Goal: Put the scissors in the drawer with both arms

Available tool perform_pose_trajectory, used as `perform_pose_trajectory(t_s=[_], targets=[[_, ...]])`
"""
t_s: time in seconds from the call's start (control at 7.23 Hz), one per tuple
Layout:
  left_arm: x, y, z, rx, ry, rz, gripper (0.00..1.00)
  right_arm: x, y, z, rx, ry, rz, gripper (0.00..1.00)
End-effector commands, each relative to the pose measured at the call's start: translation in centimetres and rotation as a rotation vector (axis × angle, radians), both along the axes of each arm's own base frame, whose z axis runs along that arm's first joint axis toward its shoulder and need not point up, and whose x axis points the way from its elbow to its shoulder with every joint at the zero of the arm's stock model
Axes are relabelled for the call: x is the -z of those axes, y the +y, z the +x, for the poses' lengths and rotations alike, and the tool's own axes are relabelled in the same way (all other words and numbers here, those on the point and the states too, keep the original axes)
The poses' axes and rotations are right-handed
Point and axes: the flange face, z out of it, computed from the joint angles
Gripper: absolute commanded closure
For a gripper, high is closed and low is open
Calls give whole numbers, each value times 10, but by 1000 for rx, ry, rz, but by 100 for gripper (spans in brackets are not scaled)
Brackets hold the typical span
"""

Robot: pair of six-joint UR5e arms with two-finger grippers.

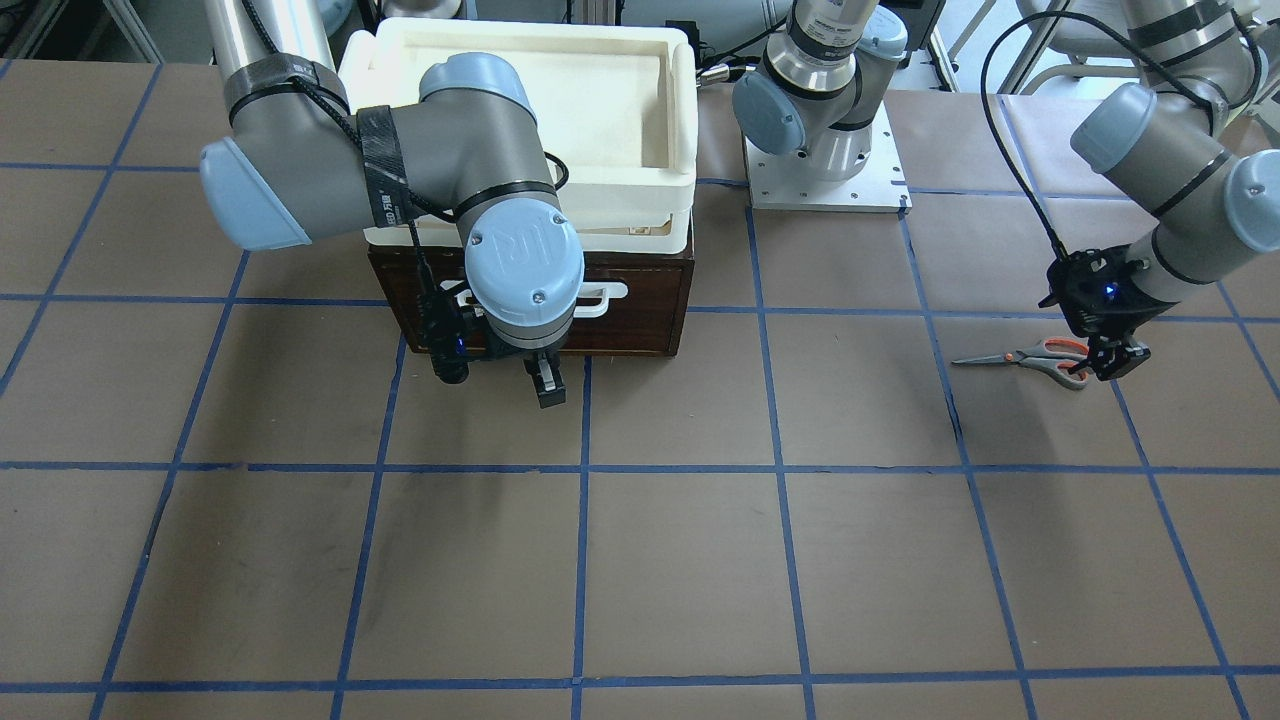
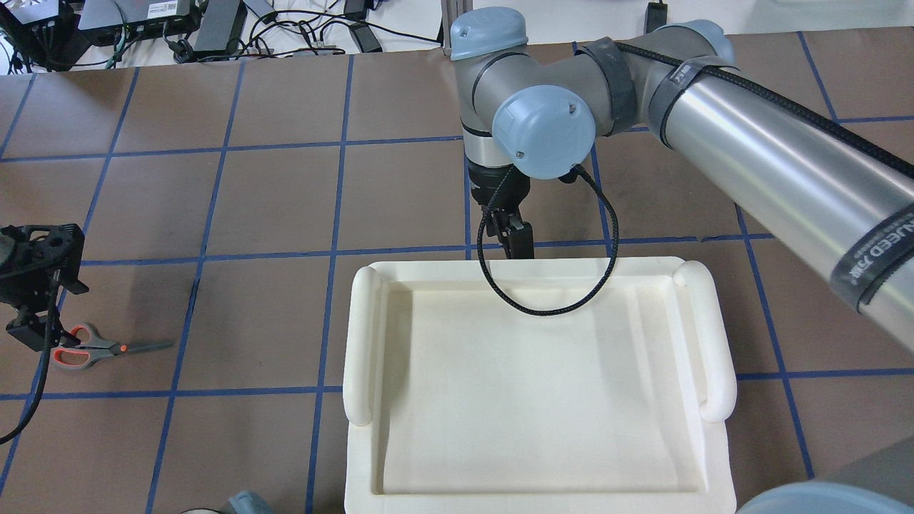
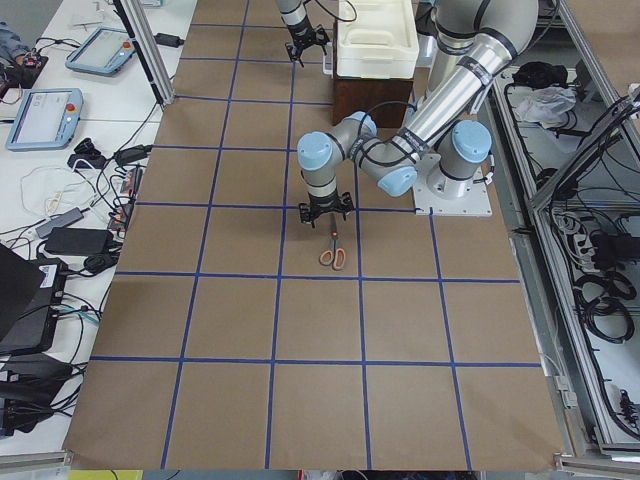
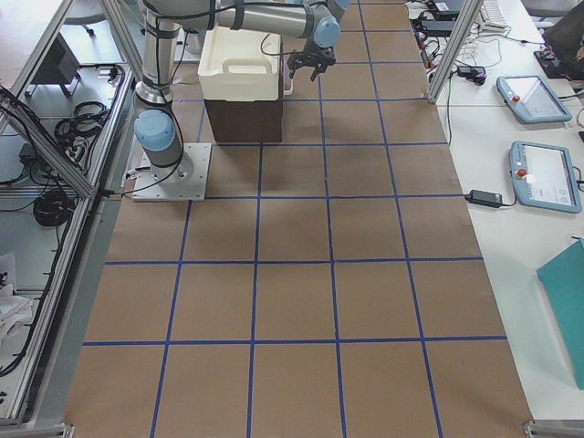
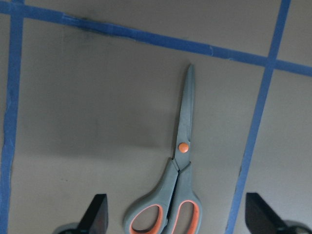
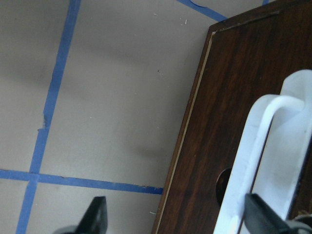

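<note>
The scissors [image 5: 181,175] lie flat on the brown table, blades pointing away from my left gripper [image 5: 175,217], which is open with its fingers either side of the grey, orange-lined handles. They also show in the front view [image 1: 1040,360] beside the left gripper [image 1: 1115,358], and in the overhead view [image 2: 93,350]. The dark brown drawer [image 1: 630,325] is closed, its white bar handle [image 6: 263,161] in front. My right gripper [image 6: 178,217] is open and empty just in front of the drawer face, one fingertip [image 6: 258,214] by the handle. The right gripper also shows in the front view [image 1: 545,385].
A white foam tray [image 2: 360,335] sits on top of the drawer cabinet. The left arm's base plate [image 1: 825,170] stands beside the cabinet. Blue tape lines grid the brown table [image 1: 680,560]. A black cable [image 2: 543,307] loops over the tray's edge.
</note>
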Motion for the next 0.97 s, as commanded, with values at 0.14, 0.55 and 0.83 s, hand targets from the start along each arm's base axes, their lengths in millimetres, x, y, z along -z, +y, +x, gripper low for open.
perform_pose_trajectory(t_s=[0.14,0.55,0.83], targets=[[34,-3,16,98,30,11,1,2,1,2,24,-8,14,0],[63,17,19,125,38,4,1,6,3,2,36,-1,36,0],[66,28,26,133,30,-5,1,14,4,2,38,5,67,0]])
